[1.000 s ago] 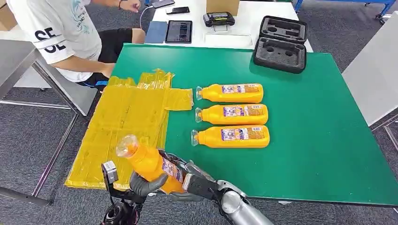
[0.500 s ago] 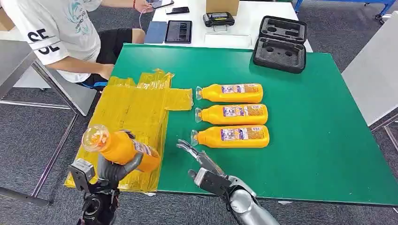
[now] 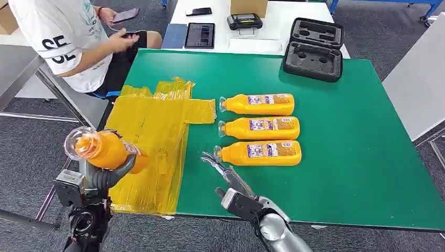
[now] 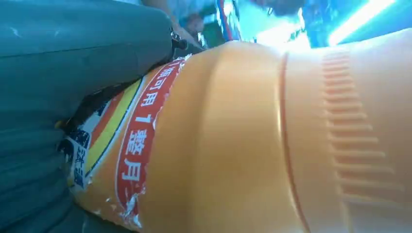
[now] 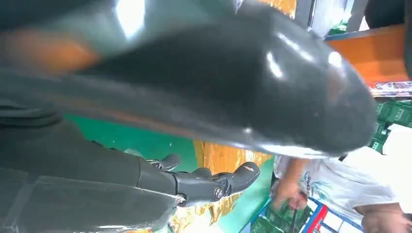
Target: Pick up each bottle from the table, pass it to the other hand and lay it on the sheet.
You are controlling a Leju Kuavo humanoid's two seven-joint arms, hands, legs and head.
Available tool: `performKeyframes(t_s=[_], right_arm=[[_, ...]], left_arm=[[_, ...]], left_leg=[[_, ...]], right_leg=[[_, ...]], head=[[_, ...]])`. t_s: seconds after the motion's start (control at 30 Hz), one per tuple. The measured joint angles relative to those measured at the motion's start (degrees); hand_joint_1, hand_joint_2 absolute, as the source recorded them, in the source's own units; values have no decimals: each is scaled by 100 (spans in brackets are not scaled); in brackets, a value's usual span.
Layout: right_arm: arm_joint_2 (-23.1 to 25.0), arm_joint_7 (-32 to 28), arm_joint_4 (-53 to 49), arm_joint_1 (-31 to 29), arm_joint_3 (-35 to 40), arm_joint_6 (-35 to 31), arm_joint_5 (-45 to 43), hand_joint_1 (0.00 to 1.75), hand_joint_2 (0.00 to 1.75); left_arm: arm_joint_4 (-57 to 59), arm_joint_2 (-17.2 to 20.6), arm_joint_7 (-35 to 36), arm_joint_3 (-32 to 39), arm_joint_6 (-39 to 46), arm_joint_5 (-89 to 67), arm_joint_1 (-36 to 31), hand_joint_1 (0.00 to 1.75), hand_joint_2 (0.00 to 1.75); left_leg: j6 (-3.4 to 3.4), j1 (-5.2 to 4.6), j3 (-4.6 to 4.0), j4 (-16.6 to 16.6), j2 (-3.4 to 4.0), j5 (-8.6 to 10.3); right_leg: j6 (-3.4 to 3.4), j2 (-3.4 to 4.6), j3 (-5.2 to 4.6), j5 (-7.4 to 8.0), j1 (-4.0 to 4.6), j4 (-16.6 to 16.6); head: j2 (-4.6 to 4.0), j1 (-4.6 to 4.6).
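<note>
The left hand [image 3: 105, 176] has an orange bottle [image 3: 102, 149] in its grip, fingers wrapped around the body, cap end tilted up and toward the camera, and it hangs in the air at the near left edge of the yellow sheet [image 3: 147, 136]. Up close from the left wrist, the bottle's orange wall and red-and-white label fill the shot, with the grey thumb pressed against it. Over on the other side, the right hand [image 3: 225, 176] is empty, fingers stretched out and apart, reaching over the green surface [image 3: 357, 157] just short of the nearest lying bottle [image 3: 260, 153]. That bottle is one of three laid side by side on the green, caps pointing toward the sheet: the middle bottle [image 3: 260, 127] sits just behind it and the far bottle [image 3: 257, 104] behind that, right beside the sheet's jutting flap. At the far end of the surface, a black foam-lined case [image 3: 313, 50] lies open. And at the far left corner, a person [image 3: 68, 42] in a white shirt sits with a phone in their hands.
</note>
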Motion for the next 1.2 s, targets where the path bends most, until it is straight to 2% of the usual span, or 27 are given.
performKeyframes(t_s=[0.17,0.27,0.43,0.47,0.6,0.73,0.87,1.07,1.2], right_arm=[[13,28,-2,12,-118,2,44,0,0],[92,6,7,-65,-236,18,33,0,0],[192,-85,-20,-187,-499,-24,-287,0,0],[197,-98,-64,-197,-573,-42,-411,0,175],[186,-138,-317,-204,-942,-105,-763,0,175],[186,-140,-509,-157,-1104,-103,-822,0,175],[162,-177,-525,-85,-1161,-101,-870,0,175],[133,-247,-529,-77,-1174,-98,-942,0,175],[136,-306,-498,-78,-1174,-122,-990,0,175]], left_arm=[[-20,381,707,-121,196,-1848,-227,175,175],[324,901,1244,-449,-211,-2700,-819,175,175],[1081,1712,1499,-1107,-889,-3226,-1552,175,175],[1262,1894,1515,-1310,-1048,-3271,-1684,175,175],[2012,2420,1598,-2141,-1288,-3606,-2198,175,175],[2511,2723,1748,-2967,-1563,-3933,-2741,175,175],[2627,3010,1801,-3511,-1806,-3896,-3136,175,175],[2724,3239,1952,-4024,-2075,-3875,-3470,175,175],[3004,3224,2185,-4253,-1833,-3914,-3603,175,175]], left_leg=[[-6,2,1,0,-1,5],[-21,13,-6,0,-4,20],[-25,20,0,0,18,26],[-25,20,0,0,19,26],[-27,19,0,0,26,27],[-27,20,-3,0,24,28],[-28,20,-4,0,25,27],[-28,24,-6,0,23,27],[-28,24,-5,0,24,27]], right_leg=[[-1,0,-3,0,2,1],[-12,-2,-5,9,11,4],[-36,12,-11,25,19,5],[-36,13,-12,26,18,5],[-36,22,-18,27,18,6],[-35,21,-16,27,19,7],[-35,21,-17,27,19,8],[-37,20,-17,26,22,7],[-37,21,-16,26,22,7]], head=[[0,2],[0,7],[0,9],[0,4],[0,2],[0,2],[0,4],[0,4],[0,4]])
